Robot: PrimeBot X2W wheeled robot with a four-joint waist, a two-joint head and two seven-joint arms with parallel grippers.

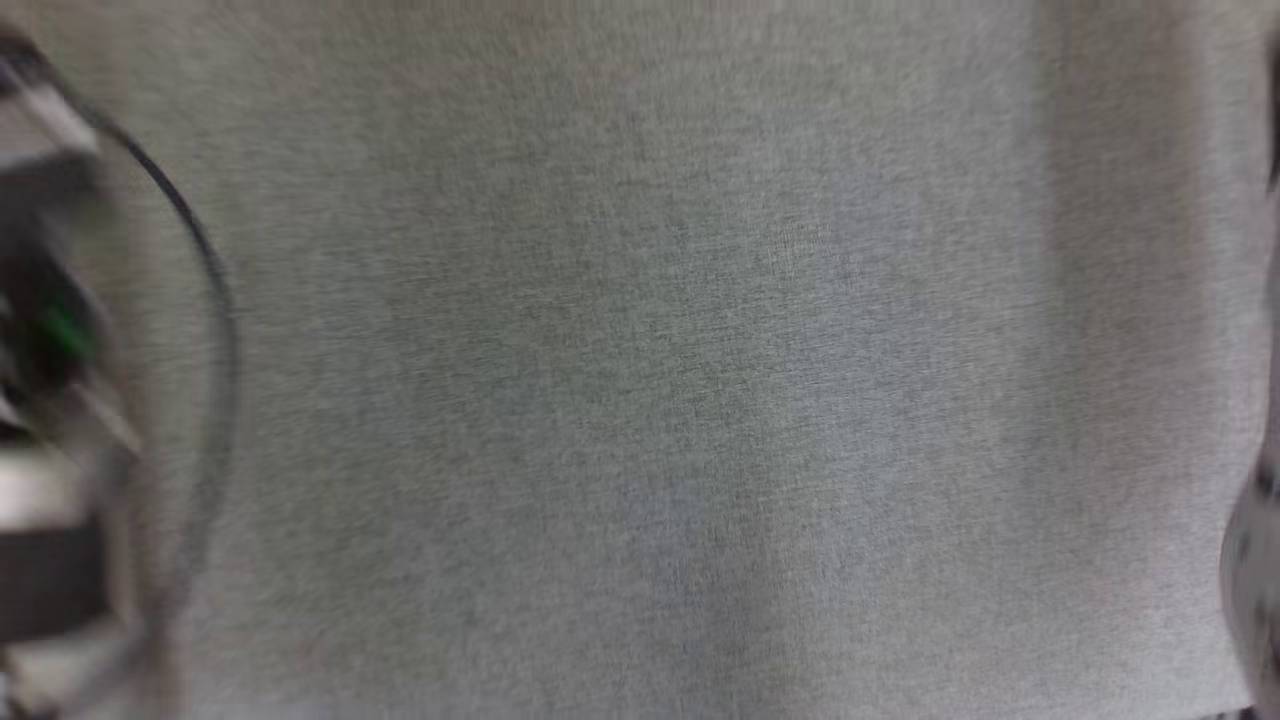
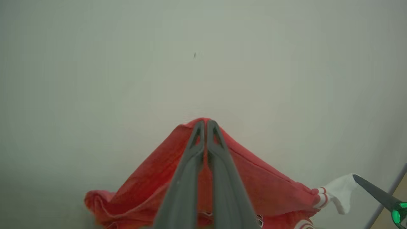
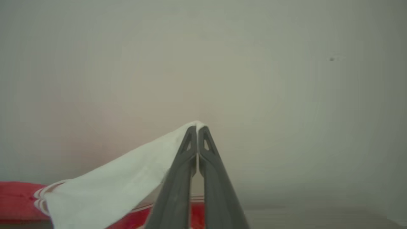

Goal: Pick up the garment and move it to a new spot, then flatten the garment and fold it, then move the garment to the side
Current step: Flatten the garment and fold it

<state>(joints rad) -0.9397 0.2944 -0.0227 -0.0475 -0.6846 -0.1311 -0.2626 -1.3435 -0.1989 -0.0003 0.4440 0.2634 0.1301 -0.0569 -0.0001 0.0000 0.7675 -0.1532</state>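
Looking along the left gripper, you see its two dark fingers pressed together with a fold of the red garment pinched between their tips. The red cloth rises to a peak at that pinch and falls away on both sides toward the bottom of the left wrist view, bunching into a rolled edge at the lower left. At the lower right of that view the red body ends in a cuff of red and white stripes. Beyond the cuff the white sleeve stretches out to a dark fingertip coming in from the right edge, with a green light glowing farther down that finger.

That finger belongs to your right gripper. In its own wrist view the jaws stand closed on the end of the white sleeve, which runs taut down to the lower left, where the striped cuff meets the red body. So the garment is spread between your two grippers, each clamped on a different part.

Behind it in both wrist views lies a plain pale surface; you cannot tell whether the cloth touches it. The head view is badly blurred: a grey woven surface spans it, with the left arm and a curved black cable at its left edge.
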